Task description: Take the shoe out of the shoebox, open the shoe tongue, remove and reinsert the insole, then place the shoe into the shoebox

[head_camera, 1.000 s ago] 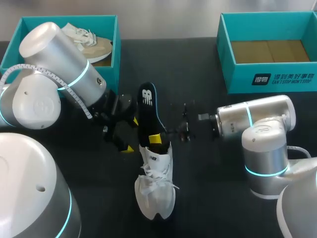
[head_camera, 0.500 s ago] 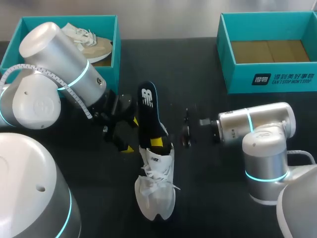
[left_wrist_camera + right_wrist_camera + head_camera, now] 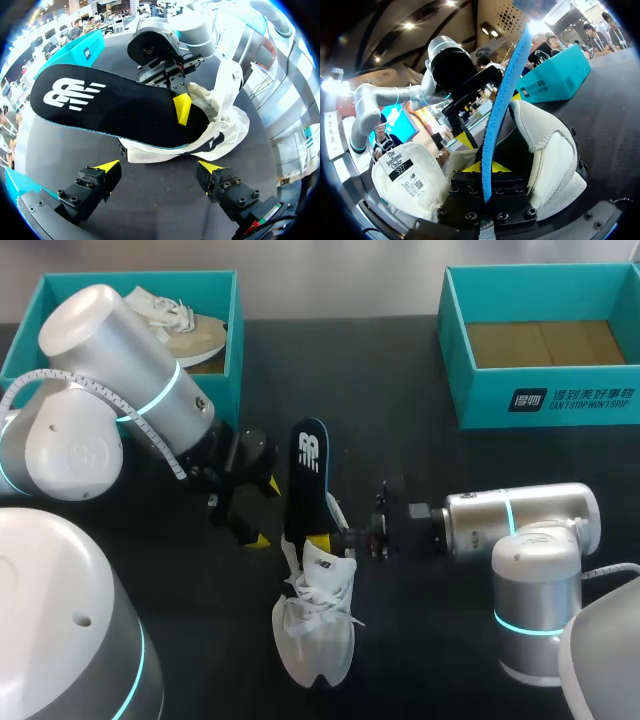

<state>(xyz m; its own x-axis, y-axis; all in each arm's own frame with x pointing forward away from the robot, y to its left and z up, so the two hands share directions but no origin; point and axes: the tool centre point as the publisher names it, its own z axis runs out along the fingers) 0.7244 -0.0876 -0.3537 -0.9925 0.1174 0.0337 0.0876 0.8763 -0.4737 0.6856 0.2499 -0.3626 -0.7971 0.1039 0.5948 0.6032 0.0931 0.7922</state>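
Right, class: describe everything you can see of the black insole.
The insole is thin and foam-like, black on top with a white logo, blue underneath. One end sits inside the opening of the white shoe; the rest sticks out, tilted. The right gripper pinches it at the opening, one yellow-tipped finger on each face. The open left gripper does not touch it.

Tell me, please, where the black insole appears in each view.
Head view: the insole is at the table's middle, sticking out of the white shoe.
Left wrist view: the insole is ahead of the left gripper, logo side showing.
Right wrist view: the insole is edge-on, held in the right gripper.
Shared landmark: the white shoe holding its lower end.
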